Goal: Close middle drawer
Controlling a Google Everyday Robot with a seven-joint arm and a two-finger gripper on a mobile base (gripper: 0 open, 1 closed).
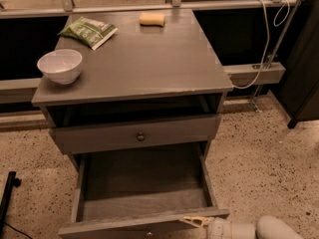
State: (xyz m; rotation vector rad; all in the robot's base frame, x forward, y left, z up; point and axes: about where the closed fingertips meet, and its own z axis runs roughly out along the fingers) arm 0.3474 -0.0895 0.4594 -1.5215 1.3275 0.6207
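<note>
- The grey cabinet stands on a speckled floor, and everything below is placed from it.
- The middle drawer is pulled far out of the cabinet's front, below the top drawer. Its long shallow box is open to view, and its flat front sits at the lower edge of the frame.
- The top drawer is partly pulled out. A small dark knob sits at its centre.
- The gripper is at the front right corner of the middle drawer, with a pale yellow tip lying along the top edge of the drawer front. Only part of it shows, but it is about half open and closing; I cannot tell whether it holds anything.
- The white arm reaches in from the cabinet's front right, low in the frame.
- On the cabinet top, a white bowl sits near the left edge, a green packet at the back left, and a yellow sponge at the back centre.
- A white cable hangs behind the cabinet to its right.
</note>
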